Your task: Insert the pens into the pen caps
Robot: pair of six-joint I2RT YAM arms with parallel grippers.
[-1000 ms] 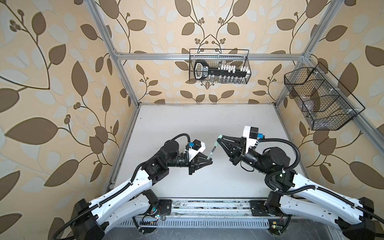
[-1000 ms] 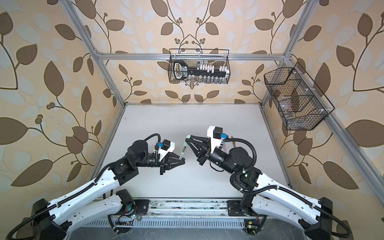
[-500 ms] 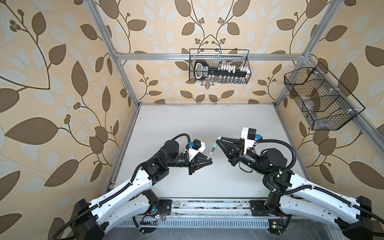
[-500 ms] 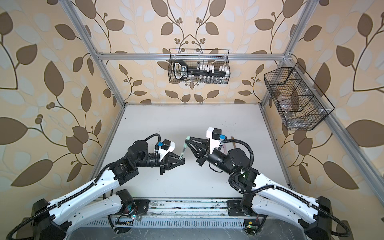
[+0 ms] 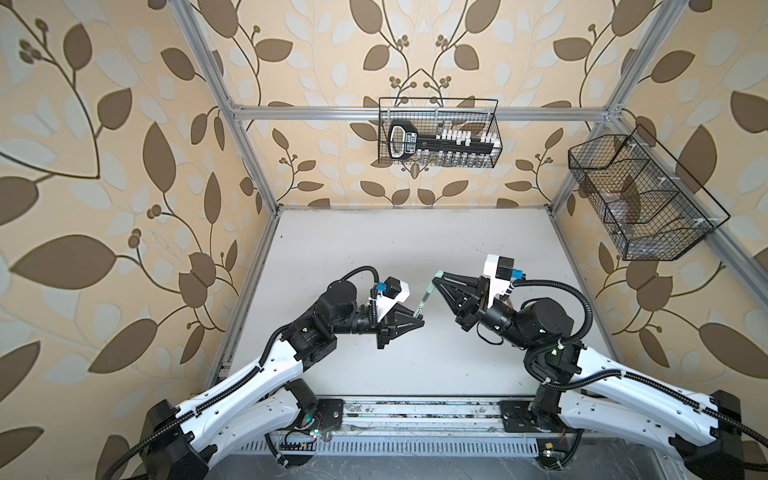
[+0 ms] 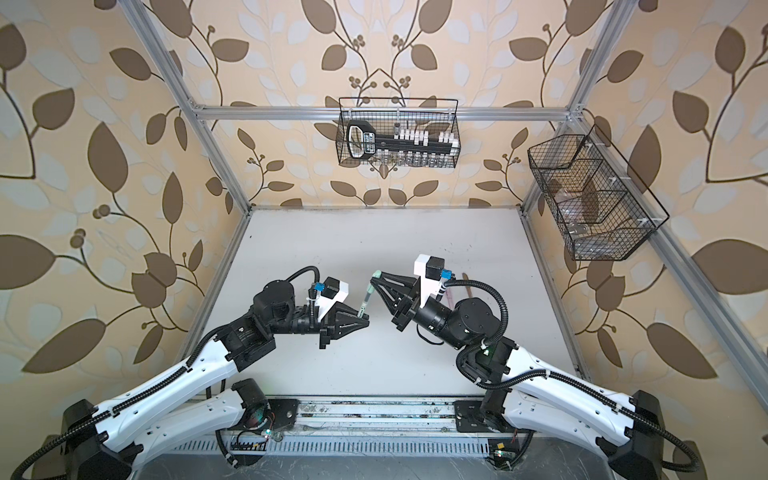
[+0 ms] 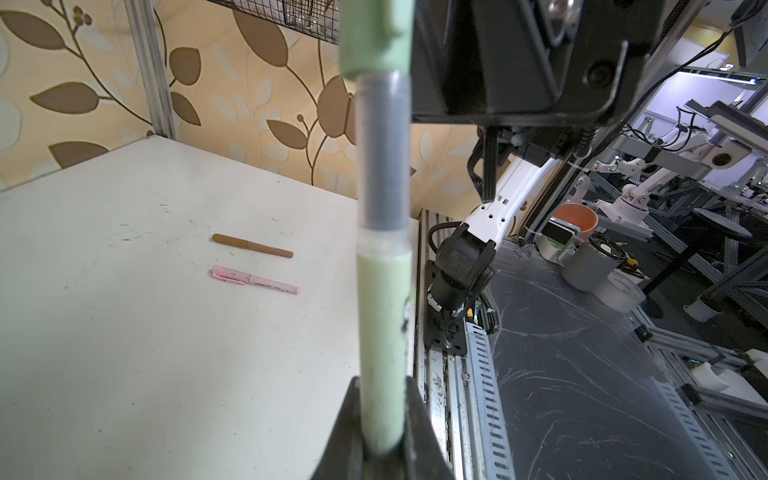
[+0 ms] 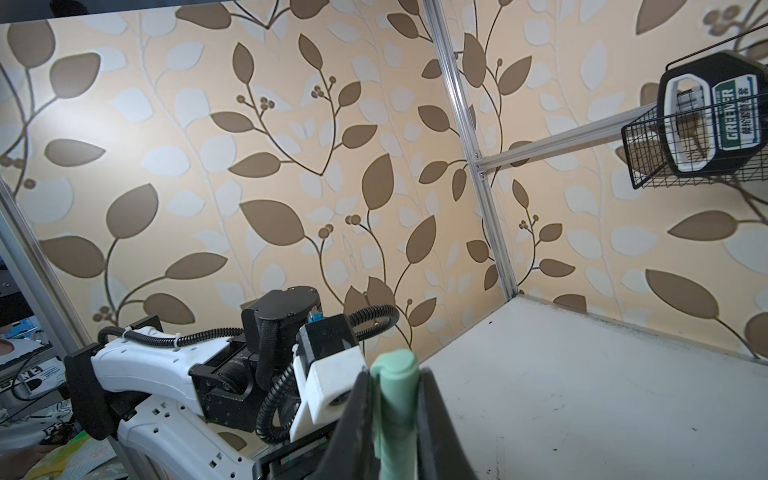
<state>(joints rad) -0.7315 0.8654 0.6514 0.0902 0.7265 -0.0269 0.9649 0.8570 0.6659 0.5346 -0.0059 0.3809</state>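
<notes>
Fingers (image 7: 344, 428) of the left gripper (image 7: 380, 399) squeeze tight on the green pen (image 7: 382, 316), held up in the air above the table (image 7: 124, 332). The right gripper (image 8: 392, 376) pinches the green cap (image 8: 395, 399). The pen's tip is just inside the cap (a grey bit shows between them), so it needs one more push. The pink pen (image 7: 254, 281) and brown pen (image 7: 251, 246) lie side by side on the table and look capped, so I think two are done.
</notes>
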